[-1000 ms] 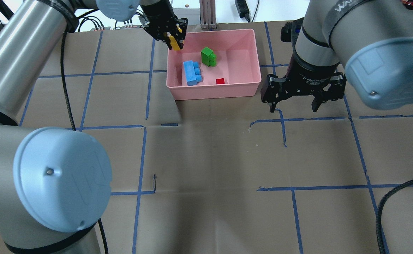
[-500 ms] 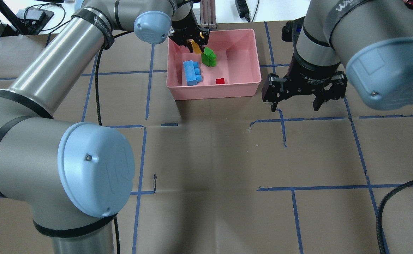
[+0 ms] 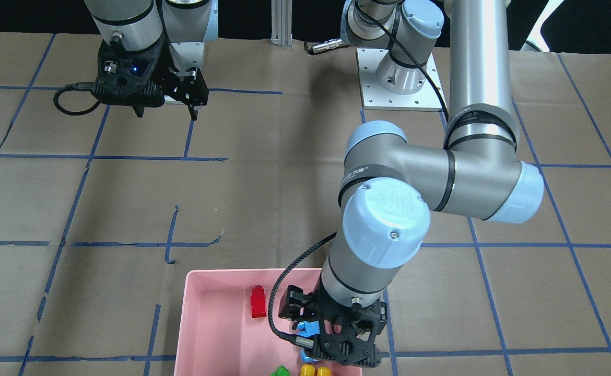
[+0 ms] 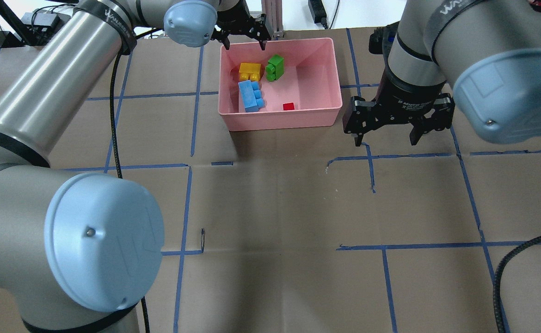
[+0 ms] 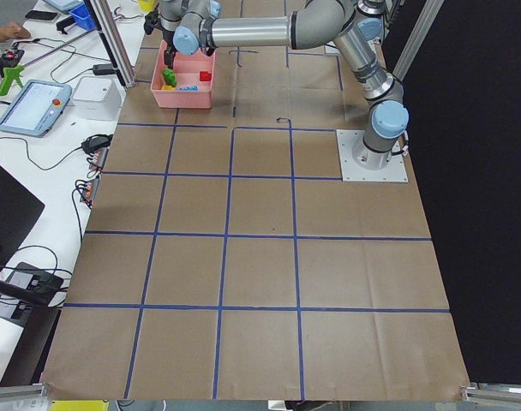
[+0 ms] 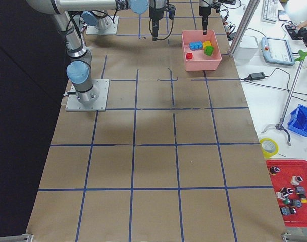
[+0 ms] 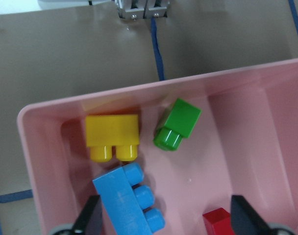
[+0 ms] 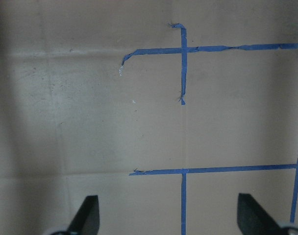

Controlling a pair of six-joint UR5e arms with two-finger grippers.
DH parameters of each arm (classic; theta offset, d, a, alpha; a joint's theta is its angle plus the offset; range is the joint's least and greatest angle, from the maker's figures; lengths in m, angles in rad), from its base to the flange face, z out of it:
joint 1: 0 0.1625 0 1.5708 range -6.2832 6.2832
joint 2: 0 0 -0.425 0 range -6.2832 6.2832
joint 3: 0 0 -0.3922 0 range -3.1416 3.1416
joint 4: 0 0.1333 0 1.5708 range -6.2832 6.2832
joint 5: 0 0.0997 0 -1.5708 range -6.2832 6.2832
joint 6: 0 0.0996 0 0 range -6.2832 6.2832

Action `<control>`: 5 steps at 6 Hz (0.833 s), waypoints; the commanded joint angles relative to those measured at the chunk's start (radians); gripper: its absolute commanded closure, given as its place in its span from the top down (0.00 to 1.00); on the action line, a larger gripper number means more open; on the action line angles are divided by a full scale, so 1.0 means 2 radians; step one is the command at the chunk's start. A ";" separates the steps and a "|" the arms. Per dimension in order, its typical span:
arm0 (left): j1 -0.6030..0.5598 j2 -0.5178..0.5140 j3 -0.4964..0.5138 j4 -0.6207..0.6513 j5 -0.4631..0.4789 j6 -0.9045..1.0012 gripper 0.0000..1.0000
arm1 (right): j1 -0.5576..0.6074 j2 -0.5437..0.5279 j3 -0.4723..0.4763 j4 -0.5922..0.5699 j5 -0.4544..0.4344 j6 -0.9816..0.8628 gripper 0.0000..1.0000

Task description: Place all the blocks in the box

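Observation:
The pink box (image 4: 279, 121) stands at the far middle of the table. All four bricks lie in it: yellow (image 4: 249, 71), green (image 4: 274, 67), light blue (image 4: 251, 95) and red (image 4: 288, 106). My left gripper (image 4: 245, 40) is open and empty above the box's far left corner. The left wrist view shows the yellow (image 7: 113, 132), green (image 7: 177, 122), blue (image 7: 129, 196) and red (image 7: 220, 220) bricks between its spread fingers (image 7: 92, 215). My right gripper (image 4: 384, 138) is open and empty, hovering over bare paper to the right of the box. The right wrist view shows only paper and tape.
Brown paper with a blue tape grid (image 4: 372, 171) covers the table. An aluminium post (image 4: 270, 18) stands just behind the box. A black cable (image 4: 511, 259) lies at the near right. A side bench with a tablet (image 5: 33, 107) and cables runs past the table's far edge.
My left gripper has opened and let go of the yellow brick, which now lies in the box beside the blue and green bricks. The gripper has drawn back toward the far rim. The right arm has not moved.

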 commanded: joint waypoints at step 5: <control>0.114 0.311 -0.266 -0.079 0.009 0.105 1.00 | -0.001 -0.001 0.000 -0.001 0.000 -0.001 1.00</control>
